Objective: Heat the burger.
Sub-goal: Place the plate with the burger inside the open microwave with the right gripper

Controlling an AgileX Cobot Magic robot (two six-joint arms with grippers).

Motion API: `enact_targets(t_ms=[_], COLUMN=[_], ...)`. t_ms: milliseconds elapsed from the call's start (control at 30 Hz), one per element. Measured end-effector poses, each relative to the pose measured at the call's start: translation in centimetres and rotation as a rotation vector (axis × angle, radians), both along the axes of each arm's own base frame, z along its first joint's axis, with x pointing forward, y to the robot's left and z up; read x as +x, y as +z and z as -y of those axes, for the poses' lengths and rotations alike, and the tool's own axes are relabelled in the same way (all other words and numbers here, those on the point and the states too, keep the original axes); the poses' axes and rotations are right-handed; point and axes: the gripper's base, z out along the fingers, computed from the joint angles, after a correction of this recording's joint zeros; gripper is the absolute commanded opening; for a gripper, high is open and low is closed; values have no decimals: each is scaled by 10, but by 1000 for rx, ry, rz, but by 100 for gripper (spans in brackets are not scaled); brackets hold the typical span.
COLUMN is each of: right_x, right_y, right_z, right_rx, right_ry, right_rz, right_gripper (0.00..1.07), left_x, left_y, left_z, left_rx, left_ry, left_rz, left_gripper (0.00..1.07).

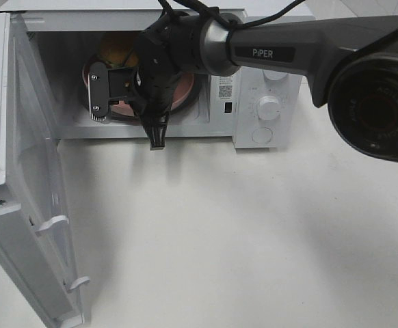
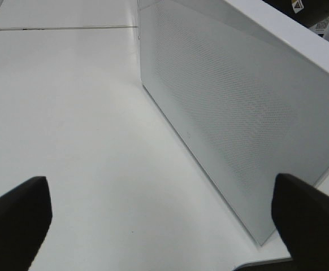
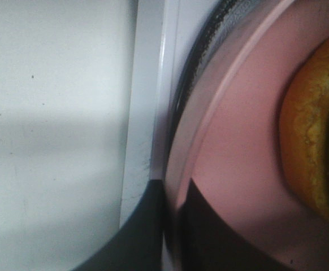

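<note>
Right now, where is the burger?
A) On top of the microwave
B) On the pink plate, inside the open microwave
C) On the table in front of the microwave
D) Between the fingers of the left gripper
B: the exterior high view shows the burger on the pink plate inside the microwave, whose door stands open.
</note>
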Motion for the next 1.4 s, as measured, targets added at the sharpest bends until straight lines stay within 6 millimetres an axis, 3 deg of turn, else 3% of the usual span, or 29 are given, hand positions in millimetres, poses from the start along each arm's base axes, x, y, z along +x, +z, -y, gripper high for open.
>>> enact_targets(t_ms=[233, 733, 1067, 1133, 1400], right_x=[7, 9, 12, 13, 12], right_y=[0, -2, 2, 6, 5], right_z=[8, 7, 3, 1, 1], right_rx=[6, 22, 64, 90, 89], right_ry=[-19, -8, 4, 6, 2], right_rz=[5, 23, 55, 72, 58], right_gripper=[0, 3, 25, 36, 41], left_x=[0, 0, 0, 0, 0], left_y=[0, 0, 0, 0, 0], left_z=[0, 0, 0, 0, 0], left_rx=[0, 0, 0, 0, 0], left_ry=[0, 0, 0, 0, 0], left_rz=[0, 0, 0, 0, 0], left_gripper=[98, 98, 98, 98, 98])
